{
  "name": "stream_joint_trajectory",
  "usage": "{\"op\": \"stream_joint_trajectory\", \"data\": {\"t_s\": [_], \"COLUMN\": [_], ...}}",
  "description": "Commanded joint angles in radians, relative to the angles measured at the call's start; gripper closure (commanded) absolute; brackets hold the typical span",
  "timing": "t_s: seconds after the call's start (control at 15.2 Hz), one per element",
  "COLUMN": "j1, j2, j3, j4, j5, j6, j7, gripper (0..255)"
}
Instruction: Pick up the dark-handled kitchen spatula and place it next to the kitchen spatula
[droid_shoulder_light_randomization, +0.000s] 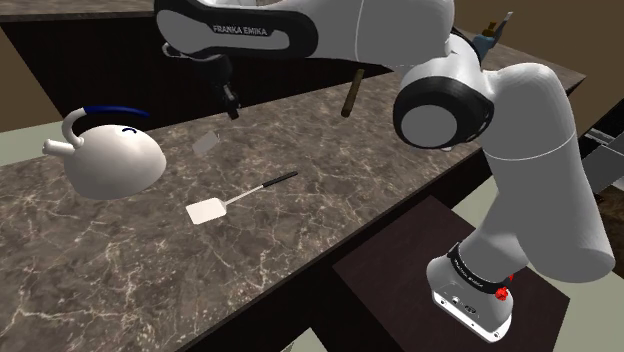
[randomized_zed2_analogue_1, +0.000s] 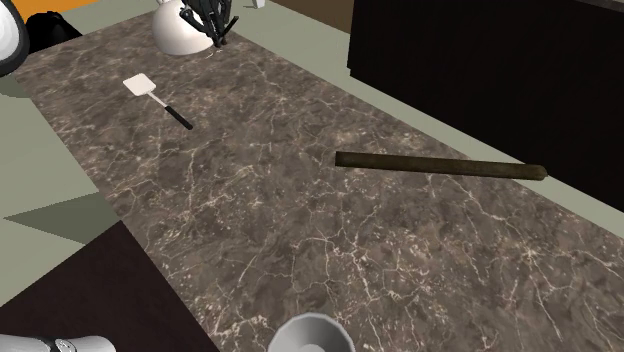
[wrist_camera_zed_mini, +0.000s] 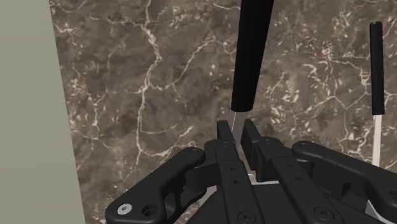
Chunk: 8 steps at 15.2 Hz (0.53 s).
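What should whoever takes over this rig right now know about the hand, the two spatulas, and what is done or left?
Hand: shut on the thin shank of the black-handled spatula, right at the handle's end.
Other spatula: lies flat on the dark veined counter, white blade, black handle, not far from the white kettle.
Done: the grasp.
Left: carry the held spatula over, lay it beside the other one, open the hand, back away.

White kettle near spatula on veined dark counter
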Motion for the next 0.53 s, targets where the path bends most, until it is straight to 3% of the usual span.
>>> {"op": "stream_joint_trajectory", "data": {"t_s": [0.0, 0.46], "j1": [0.002, 0.008], "j2": [-0.002, -0.006], "j3": [0.0, 0.002], "j4": [-0.03, -0.131], "j5": [0.0, -0.001], "j6": [0.028, 0.124], "j7": [0.003, 0.015], "gripper": [255, 255]}}
